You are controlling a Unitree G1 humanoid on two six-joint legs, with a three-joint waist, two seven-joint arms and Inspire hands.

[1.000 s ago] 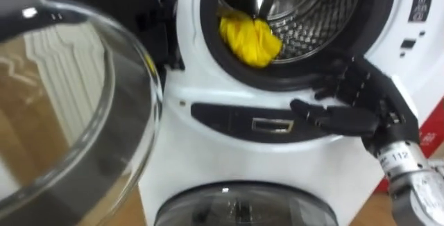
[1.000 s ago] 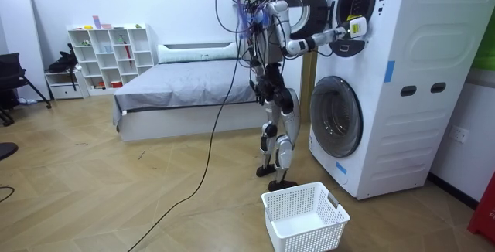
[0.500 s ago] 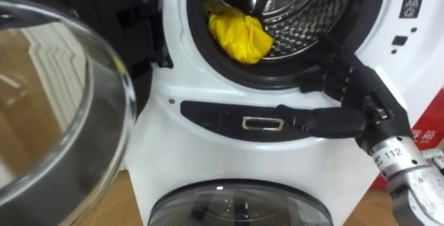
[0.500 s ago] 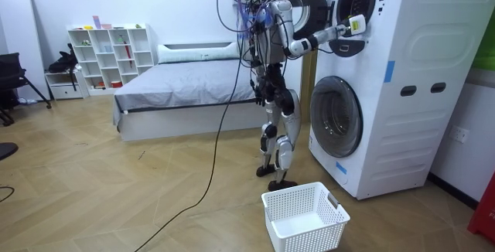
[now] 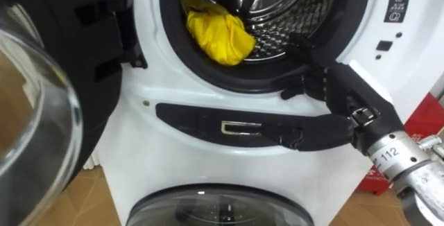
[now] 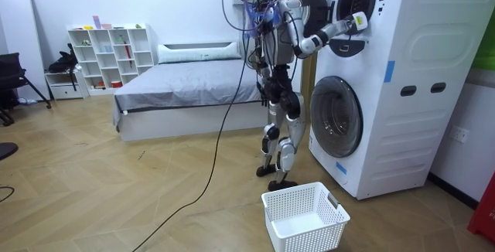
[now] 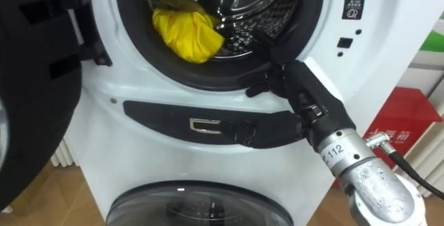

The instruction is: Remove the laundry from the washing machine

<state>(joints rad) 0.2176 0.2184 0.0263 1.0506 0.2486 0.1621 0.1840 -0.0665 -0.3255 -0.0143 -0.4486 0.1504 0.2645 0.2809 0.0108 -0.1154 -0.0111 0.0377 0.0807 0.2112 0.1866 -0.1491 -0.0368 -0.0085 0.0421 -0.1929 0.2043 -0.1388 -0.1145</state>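
A bunched yellow cloth (image 5: pixel 215 35) lies in the upper washing machine's steel drum (image 5: pixel 291 4), at the lower left of the round opening. My right hand (image 5: pixel 340 98) comes in from the lower right, open. Its straight fingers (image 5: pixel 309 49) lie on the dark door seal at the opening's lower right, and its thumb stretches left over the dark panel (image 5: pixel 208 118) below. The hand is a short way right of the cloth and does not touch it. In the room view I stand close to the stacked machines with my right hand (image 6: pixel 357 22) raised to the upper opening.
The upper machine's glass door (image 5: pixel 35 129) hangs open at my left. The lower machine's round door (image 5: pixel 208 209) is shut below. A white laundry basket (image 6: pixel 304 217) stands on the floor beside my feet. A bed (image 6: pixel 186 90) and a white shelf (image 6: pixel 108 51) lie behind.
My right hand has moved a little and turned, still at the opening's lower rim. I have leaned closer to the machine, so the eye views have shifted. The cloth has not moved.
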